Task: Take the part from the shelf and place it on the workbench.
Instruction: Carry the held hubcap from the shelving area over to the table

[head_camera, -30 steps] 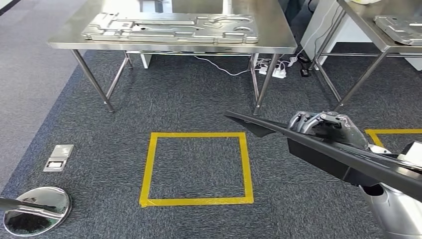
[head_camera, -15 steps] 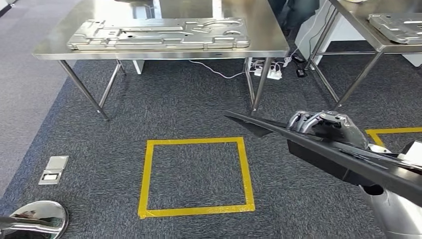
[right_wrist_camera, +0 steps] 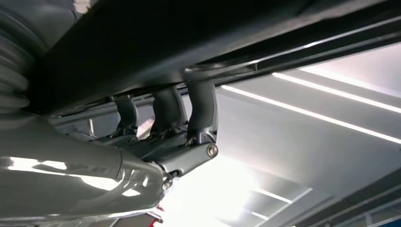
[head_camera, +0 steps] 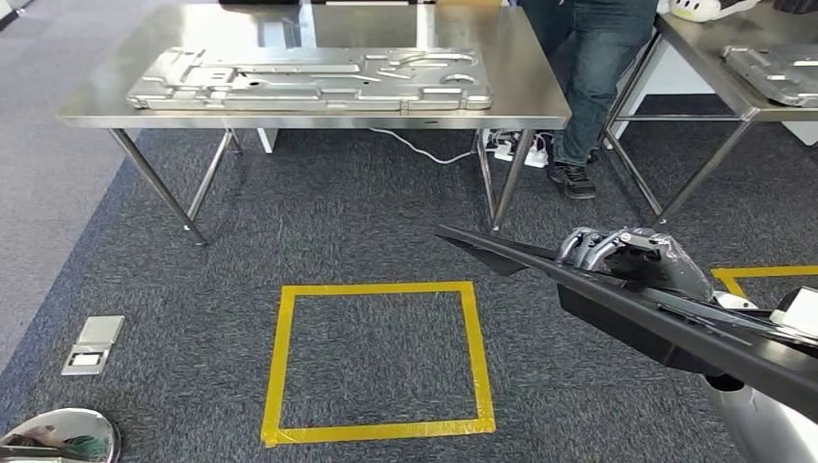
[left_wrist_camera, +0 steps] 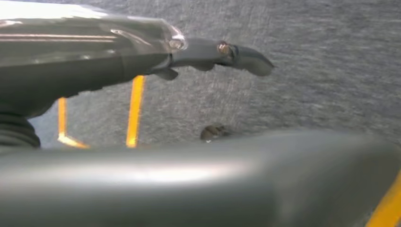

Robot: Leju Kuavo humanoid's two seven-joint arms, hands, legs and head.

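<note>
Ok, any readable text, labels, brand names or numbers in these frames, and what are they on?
None can be read.
The black part held by the right hand: no print or label shows.
The stamped metal panel on the steel workbench: bare metal, no marking legible.
The floor socket plate: too small to tell.
The yellow tape square is a plain floor marking, no lettering.

We see a steel table (head_camera: pixel 521 82) standing on grey carpet (head_camera: pixel 367 222), with a flat stamped metal panel (head_camera: pixel 309 77) lying on it. On the carpet lie a yellow tape square (head_camera: pixel 282 362) and a small floor socket (head_camera: pixel 94 344).
</note>
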